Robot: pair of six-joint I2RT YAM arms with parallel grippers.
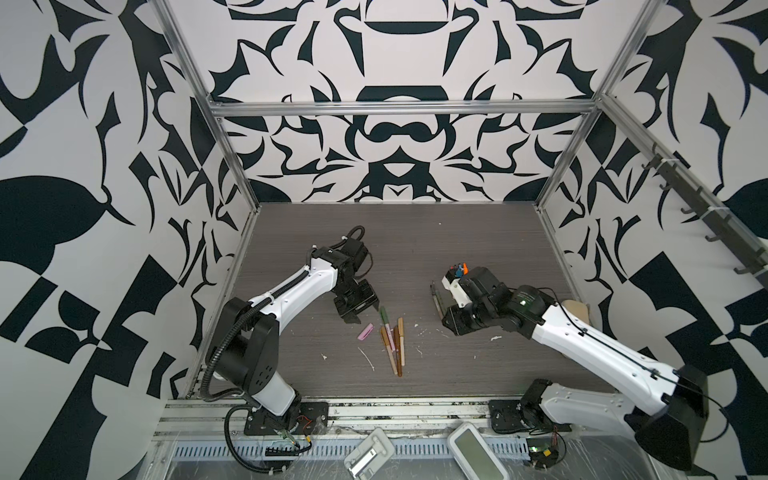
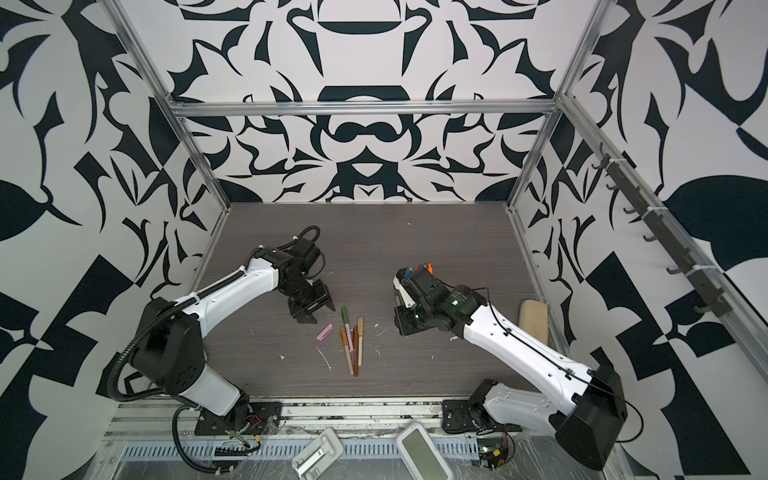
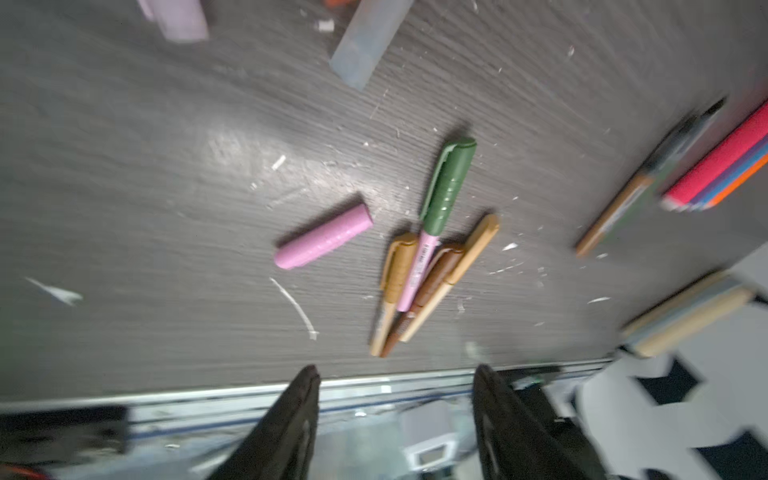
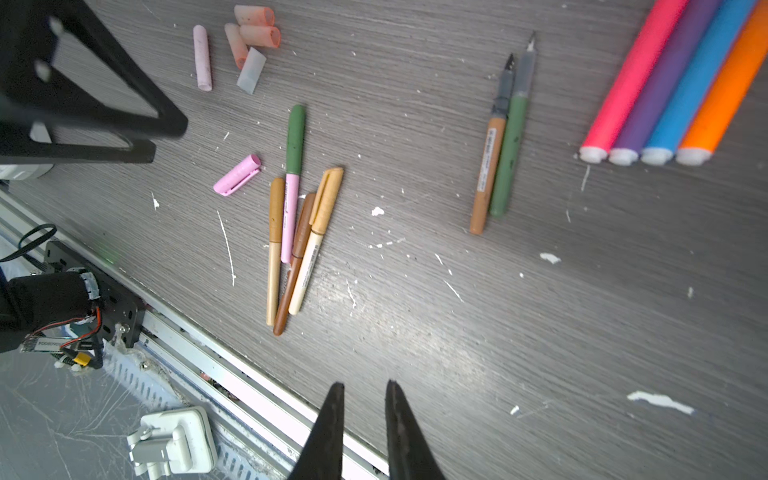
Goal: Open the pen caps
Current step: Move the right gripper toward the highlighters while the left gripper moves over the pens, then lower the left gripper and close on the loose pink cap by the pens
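A loose pink pen cap [image 1: 366,331] [image 3: 323,237] [image 4: 237,174] lies on the table beside a heap of capped pens [image 1: 392,340] [image 2: 352,340]. One pink pen there wears a green cap [image 3: 449,187] [image 4: 295,141]. My left gripper [image 1: 363,312] [image 3: 397,370] hovers open and empty just behind the heap. Two uncapped pens [image 4: 498,145], brown and green, lie near four bright markers [image 4: 665,79]. More loose caps [image 4: 253,29] lie farther off. My right gripper [image 4: 365,384] hangs over the table's front part, its tips a narrow gap apart with nothing between them.
A beige block [image 2: 534,318] rests by the right wall. Beyond the front rail [image 1: 415,405] lie two white devices [image 1: 478,451] [image 1: 370,453]. White flecks are scattered over the dark wood-grain table [image 1: 415,249].
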